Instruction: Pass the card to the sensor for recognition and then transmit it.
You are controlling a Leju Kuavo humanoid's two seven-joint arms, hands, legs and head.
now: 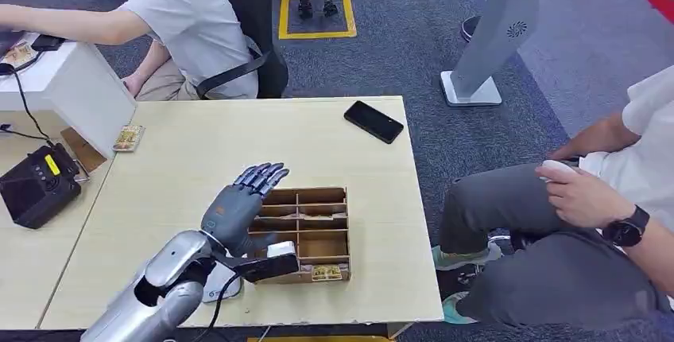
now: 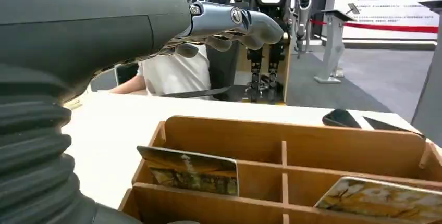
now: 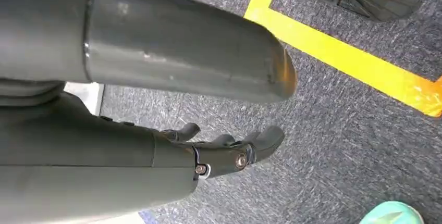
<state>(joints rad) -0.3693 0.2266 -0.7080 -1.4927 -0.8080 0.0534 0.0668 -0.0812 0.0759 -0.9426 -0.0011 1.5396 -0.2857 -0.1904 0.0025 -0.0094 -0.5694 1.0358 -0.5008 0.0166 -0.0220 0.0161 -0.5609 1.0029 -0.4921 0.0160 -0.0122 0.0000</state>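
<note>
Cards (image 2: 190,169) stand upright in the wooden divider box (image 1: 306,231) at the table's near edge. My left hand (image 1: 238,207) hovers beside its left wall, fingers spread, holding nothing; right hand (image 3: 224,148) hangs loosely open, empty. I judge pickup comes next: reach in, pinch one card.

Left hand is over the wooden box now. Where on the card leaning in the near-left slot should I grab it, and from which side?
Take the card by its top edge, coming down from above with the left hand. It stands tilted in its slot in the box, with only the upper part above the divider; the wooden walls block its sides and lower half. Thumb on one face, fingers on the other looks the likeliest pinch.
</note>
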